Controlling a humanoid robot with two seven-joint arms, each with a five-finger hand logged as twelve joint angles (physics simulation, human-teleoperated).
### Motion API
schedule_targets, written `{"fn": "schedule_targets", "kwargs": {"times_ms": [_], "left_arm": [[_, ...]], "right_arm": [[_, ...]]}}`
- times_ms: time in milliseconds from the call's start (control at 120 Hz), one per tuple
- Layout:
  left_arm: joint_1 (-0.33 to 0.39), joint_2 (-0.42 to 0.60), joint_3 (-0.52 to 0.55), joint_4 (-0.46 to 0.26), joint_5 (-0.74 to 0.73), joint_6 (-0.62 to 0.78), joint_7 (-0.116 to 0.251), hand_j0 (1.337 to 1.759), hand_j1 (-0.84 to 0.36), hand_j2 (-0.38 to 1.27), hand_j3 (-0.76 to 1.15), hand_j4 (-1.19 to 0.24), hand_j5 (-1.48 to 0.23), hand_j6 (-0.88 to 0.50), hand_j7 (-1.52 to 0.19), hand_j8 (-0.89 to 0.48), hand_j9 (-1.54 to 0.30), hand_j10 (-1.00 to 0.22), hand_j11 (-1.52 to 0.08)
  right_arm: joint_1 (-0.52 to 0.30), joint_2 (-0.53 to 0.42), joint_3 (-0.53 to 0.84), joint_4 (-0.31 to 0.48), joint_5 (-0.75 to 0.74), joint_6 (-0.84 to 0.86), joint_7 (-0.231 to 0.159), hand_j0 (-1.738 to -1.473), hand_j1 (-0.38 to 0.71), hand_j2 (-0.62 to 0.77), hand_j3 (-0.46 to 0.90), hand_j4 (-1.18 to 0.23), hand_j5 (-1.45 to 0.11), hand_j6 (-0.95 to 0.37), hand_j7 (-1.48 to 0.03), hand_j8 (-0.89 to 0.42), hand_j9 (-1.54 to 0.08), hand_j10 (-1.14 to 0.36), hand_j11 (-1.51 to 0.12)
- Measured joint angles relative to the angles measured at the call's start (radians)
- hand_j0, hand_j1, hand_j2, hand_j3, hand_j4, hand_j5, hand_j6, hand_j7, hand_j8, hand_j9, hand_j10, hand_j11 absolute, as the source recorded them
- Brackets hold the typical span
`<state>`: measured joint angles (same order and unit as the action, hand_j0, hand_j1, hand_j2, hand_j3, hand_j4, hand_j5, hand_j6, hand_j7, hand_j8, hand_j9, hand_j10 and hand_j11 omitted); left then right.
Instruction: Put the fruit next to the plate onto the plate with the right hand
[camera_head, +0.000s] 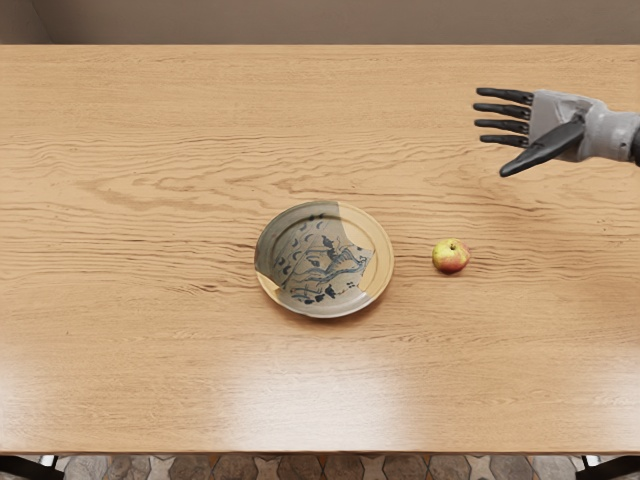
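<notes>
A small red and yellow apple (450, 256) lies on the wooden table just right of a round plate (377, 277) with a tan rim and a blue-grey painted middle. Nothing lies on the plate. My right hand (508, 132) comes in from the right edge, hovering well above and behind the apple, with its dark fingers (500, 112) stretched out flat toward the left and the thumb angled down. It holds nothing. The left arm does not show.
The wooden table (150, 200) fills the view, with its front edge near the bottom and its far edge at the top. A patterned floor shows below the front edge.
</notes>
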<state>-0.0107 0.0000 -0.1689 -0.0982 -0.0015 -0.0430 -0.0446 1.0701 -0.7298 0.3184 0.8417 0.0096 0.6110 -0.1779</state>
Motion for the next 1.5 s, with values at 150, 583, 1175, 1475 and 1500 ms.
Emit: {"fn": "schedule_targets", "kwargs": {"times_ms": [150,583,1175,1475,1500], "left_arm": [[0.000,0.000,0.000,0.000,0.000,0.000,0.000,1.658,0.05,0.05,0.00,-0.25,-0.32,-0.25,-0.32,-0.25,-0.32,-0.25,-0.32],[0.000,0.000,0.000,0.000,0.000,0.000,0.000,1.658,0.05,0.05,0.00,-0.25,-0.32,-0.25,-0.32,-0.25,-0.32,-0.25,-0.32],[0.000,0.000,0.000,0.000,0.000,0.000,0.000,1.658,0.05,0.05,0.00,-0.25,-0.32,-0.25,-0.32,-0.25,-0.32,-0.25,-0.32],[0.000,0.000,0.000,0.000,0.000,0.000,0.000,1.658,0.05,0.05,0.00,-0.25,-0.32,-0.25,-0.32,-0.25,-0.32,-0.25,-0.32],[0.000,0.000,0.000,0.000,0.000,0.000,0.000,1.658,0.05,0.05,0.00,-0.25,-0.32,-0.25,-0.32,-0.25,-0.32,-0.25,-0.32]], "right_arm": [[0.005,-0.003,0.000,0.006,-0.006,0.000,0.000,-1.658,-0.31,-0.01,0.00,-0.03,-0.04,-0.03,-0.05,-0.03,-0.04,-0.03,-0.04],[-0.068,-0.302,0.012,0.699,-0.534,-0.243,0.105,-1.658,-0.30,-0.01,0.00,-0.04,-0.05,-0.04,-0.05,-0.04,-0.05,-0.04,-0.05],[-0.037,-0.144,-0.285,0.859,-0.808,-1.018,-0.223,-1.658,-0.30,-0.01,0.00,-0.05,-0.06,-0.05,-0.05,-0.05,-0.06,-0.05,-0.05],[0.125,0.017,-0.492,0.857,-0.735,-1.194,-0.352,-1.658,-0.30,-0.01,0.00,-0.05,-0.06,-0.05,-0.06,-0.05,-0.06,-0.05,-0.06],[0.147,0.032,-0.517,0.856,-0.715,-1.200,-0.355,-1.658,-0.30,-0.01,0.00,-0.05,-0.06,-0.05,-0.06,-0.05,-0.06,-0.05,-0.06]]}}
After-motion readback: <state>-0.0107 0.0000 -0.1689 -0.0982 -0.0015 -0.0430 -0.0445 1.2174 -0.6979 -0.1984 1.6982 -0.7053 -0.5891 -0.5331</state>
